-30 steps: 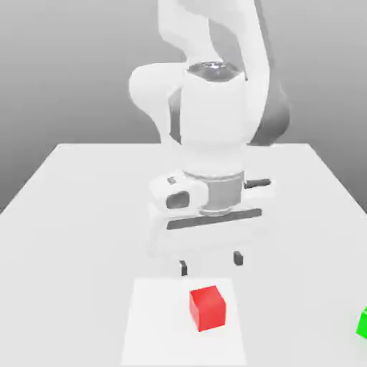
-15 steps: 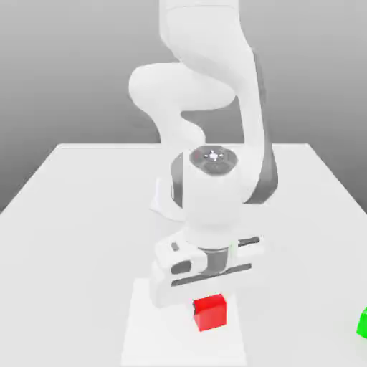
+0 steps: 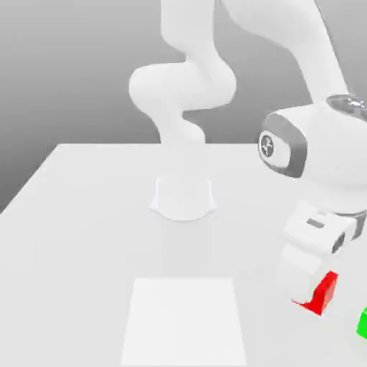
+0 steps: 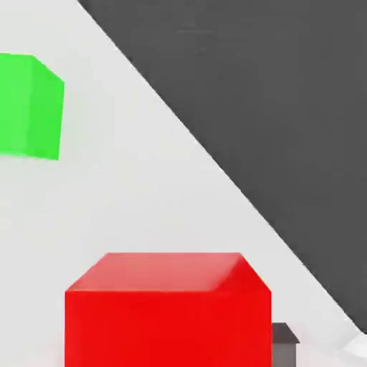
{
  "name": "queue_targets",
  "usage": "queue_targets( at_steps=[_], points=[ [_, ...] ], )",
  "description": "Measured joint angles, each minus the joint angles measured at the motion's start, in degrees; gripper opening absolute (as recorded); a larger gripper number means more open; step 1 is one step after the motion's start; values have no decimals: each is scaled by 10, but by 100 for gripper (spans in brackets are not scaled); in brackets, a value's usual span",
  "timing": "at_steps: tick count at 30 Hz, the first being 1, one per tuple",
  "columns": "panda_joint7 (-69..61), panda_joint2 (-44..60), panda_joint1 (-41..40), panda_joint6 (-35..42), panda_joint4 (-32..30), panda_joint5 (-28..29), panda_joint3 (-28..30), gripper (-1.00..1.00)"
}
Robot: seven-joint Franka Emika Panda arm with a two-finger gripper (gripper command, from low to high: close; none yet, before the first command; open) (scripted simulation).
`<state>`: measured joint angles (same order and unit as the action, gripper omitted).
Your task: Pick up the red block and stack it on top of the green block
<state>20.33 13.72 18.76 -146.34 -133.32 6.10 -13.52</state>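
The red block sits between the fingers of my gripper, which is shut on it. The block is tilted and held just above the white table, near the exterior view's right edge. In the hand view the red block is large and close, with a dark fingertip showing beside it. The green block rests on the table a short way to the exterior view's right of the red one, cut off by the frame. The hand view has the green block apart from the red one.
A slightly brighter white square patch marks the table's near middle. The arm's round base stands at the table's centre. In the hand view the table's edge runs close by, with dark floor beyond it.
The gripper came down over the red block on the white patch and shut on it. It then swung with the block to the exterior view's right, close to the green block.
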Motion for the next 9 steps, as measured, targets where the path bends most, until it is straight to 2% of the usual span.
queue_targets(
  at_steps=[2, 5, 6, 9],
  points=[
    [-18, 23, 23, 15, 36, 13, -20, -100],
    [-9, 79, 45, -22, 53, 41, -11, -100],
    [-4, 98, 51, -38, 55, 50, -5, 100],
    [-4, 98, 51, -38, 55, 50, -5, 100]
  ],
)
